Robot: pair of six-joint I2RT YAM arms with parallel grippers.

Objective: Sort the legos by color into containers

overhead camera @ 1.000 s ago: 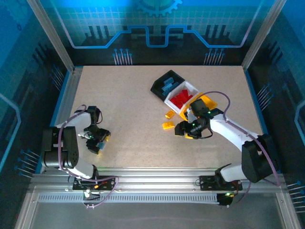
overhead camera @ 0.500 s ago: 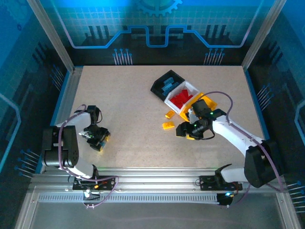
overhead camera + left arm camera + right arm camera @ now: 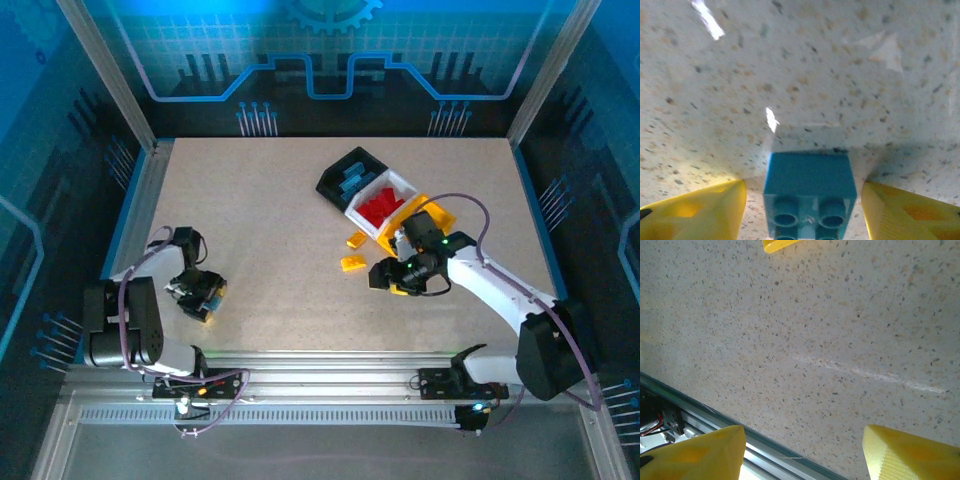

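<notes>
Blue hard plastic, the brick [image 3: 810, 192] between the left end effector's [image 3: 197, 295] yellow fingers [image 3: 700, 212] looks light, rigid and smooth-sided, so it should lift easily but could squirt out of an off-centre pinch. It lies on the speckled desk [image 3: 270, 220] near the left edge, well apart from the black bin [image 3: 330, 183] where other blue bricks sit. The jaws stand open astride it, a gap visible on each side; the flat side walls below the studs look like the best place to grip. The right end effector [image 3: 803, 432] is open and empty over bare desk, near two yellow bricks [image 3: 352, 263] just beside the bins.
</notes>
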